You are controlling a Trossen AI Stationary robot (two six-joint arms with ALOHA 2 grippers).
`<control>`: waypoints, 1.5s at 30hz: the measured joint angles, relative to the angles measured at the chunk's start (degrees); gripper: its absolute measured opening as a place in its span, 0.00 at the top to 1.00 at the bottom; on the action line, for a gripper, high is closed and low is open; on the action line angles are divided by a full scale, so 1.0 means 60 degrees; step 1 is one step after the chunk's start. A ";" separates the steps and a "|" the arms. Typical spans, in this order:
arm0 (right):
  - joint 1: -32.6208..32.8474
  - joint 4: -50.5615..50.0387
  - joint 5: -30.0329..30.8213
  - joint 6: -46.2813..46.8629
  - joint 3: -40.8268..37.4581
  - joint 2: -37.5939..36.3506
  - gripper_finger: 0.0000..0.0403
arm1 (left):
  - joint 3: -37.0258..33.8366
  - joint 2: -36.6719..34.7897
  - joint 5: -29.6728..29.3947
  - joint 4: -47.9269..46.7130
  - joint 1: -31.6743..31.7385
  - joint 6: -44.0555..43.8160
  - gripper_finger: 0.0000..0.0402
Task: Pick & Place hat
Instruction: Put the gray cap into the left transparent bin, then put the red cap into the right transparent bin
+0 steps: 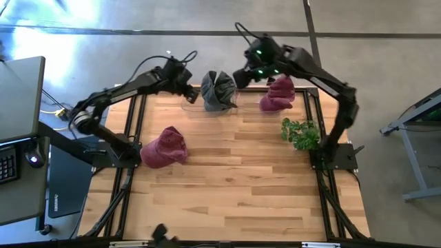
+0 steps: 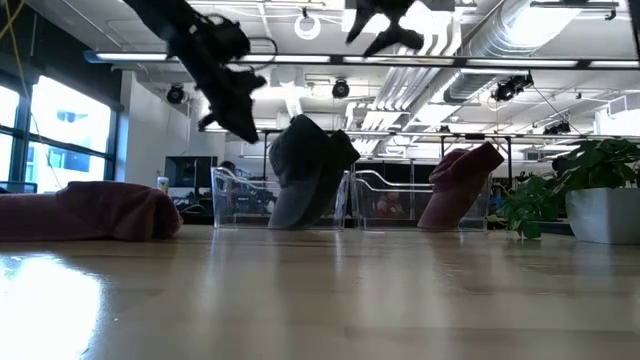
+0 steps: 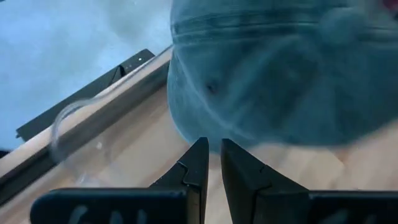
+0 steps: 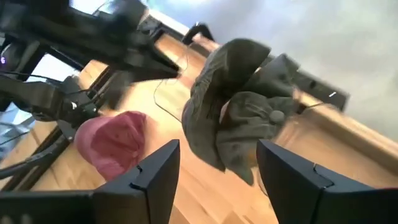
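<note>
A grey-green hat (image 1: 219, 89) sits upright on a clear plastic stand (image 2: 235, 200) at the table's far edge; it also shows in the low view (image 2: 305, 175) and the right wrist view (image 4: 239, 99). My left gripper (image 1: 187, 88) hovers just left of the hat, its fingers (image 3: 214, 158) shut and touching nothing. My right gripper (image 1: 244, 77) hangs above and to the right of the hat, half open (image 4: 217, 162). One maroon hat (image 1: 278, 94) leans on the right-hand stand. Another maroon hat (image 1: 164, 147) lies on the table near the left edge.
A potted plant (image 1: 301, 132) stands near the table's right edge. The clear stands (image 2: 385, 205) run along the far edge. Bare wood (image 1: 234, 186) fills the middle and near part of the table. A desk with a keyboard (image 1: 7, 162) stands off the table's left side.
</note>
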 joint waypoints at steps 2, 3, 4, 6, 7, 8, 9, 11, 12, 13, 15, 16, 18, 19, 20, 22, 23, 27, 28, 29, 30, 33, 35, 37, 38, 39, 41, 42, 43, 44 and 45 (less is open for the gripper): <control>0.0463 -0.0296 0.0723 0.0038 0.0000 -0.0535 0.49 | -0.0005 0.0514 0.0107 0.0560 -0.0059 -0.0022 0.90; 0.0672 -0.0400 0.1004 0.0055 0.0000 -0.0792 0.50 | -0.0001 0.0797 0.0147 0.1029 -0.0155 -0.0082 0.90; 0.0897 -0.0437 0.1277 0.0093 0.0000 -0.1015 0.50 | 0.0016 0.1081 0.0190 0.1600 -0.0267 -0.0192 0.90; 0.1374 -0.0506 0.1860 0.0373 0.0000 -0.1401 0.50 | -0.0002 0.1557 0.0305 0.2396 -0.0456 -0.0392 0.90; 0.1603 -0.0522 0.2125 0.0522 0.0000 -0.1559 0.51 | -0.0007 0.1712 0.0406 0.2843 -0.0522 -0.0448 0.90; 0.1824 -0.0518 0.2369 0.0636 0.0000 -0.1690 0.51 | -0.0007 0.1832 0.0599 0.3362 -0.0591 -0.0484 0.90; 0.2023 -0.0526 0.2582 0.0745 0.0000 -0.1790 0.50 | 0.0011 0.1977 0.0731 0.3889 -0.0678 -0.0491 0.90; 0.2395 -0.0529 0.2943 0.0841 0.0000 -0.1949 0.50 | 0.0025 0.2241 0.1051 0.4542 -0.0863 -0.0482 0.90; 0.2566 -0.0533 0.3084 0.0835 0.0000 -0.2000 0.50 | 0.0006 0.2320 0.1123 0.4557 -0.0950 -0.0483 0.90; 0.2705 -0.0533 0.3246 0.0833 0.0000 -0.2023 0.51 | -0.0004 0.2358 0.1143 0.4560 -0.1060 -0.0481 0.90; 0.2914 -0.0626 0.3479 0.0824 0.0000 -0.2075 0.51 | 0.0002 0.2334 0.1026 0.4588 -0.1271 -0.0476 0.90; 0.2988 -0.0668 0.3565 0.0764 0.0000 -0.2078 0.51 | 0.0011 0.2299 0.0872 0.4592 -0.1361 -0.0477 0.90; 0.3095 -0.0676 0.3678 0.0523 0.0000 -0.2068 0.50 | -0.0004 0.2026 0.0795 0.4314 -0.1414 -0.0477 0.90; 0.3132 -0.0678 0.3711 0.0385 0.0000 -0.2032 0.50 | 0.0017 0.1745 0.0809 0.4046 -0.1400 -0.0471 0.90; 0.3150 -0.0678 0.3709 0.0233 0.0000 -0.2007 0.50 | 0.0166 0.1471 0.0790 0.3669 -0.1389 -0.0424 0.90; 0.3156 -0.0678 0.3710 -0.0027 0.0000 -0.1905 0.50 | 0.0571 0.0961 0.0724 0.2851 -0.1378 -0.0120 0.90; 0.3153 -0.0678 0.3707 -0.0125 0.0000 -0.1838 0.50 | 0.0721 0.0684 0.0714 0.2072 -0.1378 0.0078 0.90; 0.3153 -0.0686 0.3723 -0.0440 0.0000 -0.1536 0.50 | 0.1461 -0.0269 0.0224 -0.1102 -0.1612 0.0878 0.90; 0.3153 -0.0686 0.3810 -0.0537 0.0000 -0.1442 0.50 | 0.1624 -0.0507 0.0020 -0.1925 -0.1753 0.0964 0.90; 0.3161 -0.0693 0.3905 -0.0640 0.0000 -0.1373 0.50 | 0.1711 -0.0766 -0.0214 -0.2830 -0.1872 0.0994 0.90; 0.3209 -0.0704 0.4022 -0.0713 0.0000 -0.1294 0.50 | 0.1734 -0.1029 -0.0407 -0.3730 -0.1974 0.0997 0.90; 0.3400 -0.0867 0.4327 -0.0846 0.0000 -0.1189 0.51 | 0.1693 -0.1773 -0.0607 -0.5903 -0.2490 0.0459 0.90; 0.3579 -0.1117 0.4592 -0.0846 0.0000 -0.1182 0.50 | 0.1437 -0.2135 -0.0567 -0.7188 -0.2874 -0.0402 0.90; 0.3770 -0.1494 0.4871 -0.0834 0.0000 -0.1182 0.50 | 0.1122 -0.2426 -0.0414 -0.8055 -0.3294 -0.1392 0.90; 0.3881 -0.1702 0.5019 -0.0747 0.0000 -0.1182 0.50 | 0.0960 -0.2594 -0.0256 -0.8302 -0.3558 -0.1932 0.90; 0.3978 -0.1955 0.5146 -0.0612 0.0000 -0.1182 0.51 | 0.0744 -0.2760 -0.0075 -0.8545 -0.3829 -0.2482 0.90; 0.4186 -0.2459 0.5369 -0.0271 0.0000 -0.1182 0.50 | 0.0250 -0.3041 0.0345 -0.8845 -0.4349 -0.3454 0.90; 0.4297 -0.2662 0.5480 -0.0116 0.0000 -0.1182 0.50 | -0.0006 -0.3185 0.0560 -0.8766 -0.4635 -0.3874 0.90; 0.4422 -0.2848 0.5589 0.0019 0.0000 -0.1182 0.50 | -0.0284 -0.3332 0.0833 -0.8711 -0.4954 -0.4308 0.89; 0.4550 -0.3000 0.5706 0.0054 0.0000 -0.1182 0.50 | -0.0555 -0.3444 0.1129 -0.8724 -0.5264 -0.4753 0.88; 0.4687 -0.3096 0.5831 0.0037 0.0000 -0.1182 0.51 | -0.0846 -0.3535 0.1355 -0.8673 -0.5568 -0.5233 0.87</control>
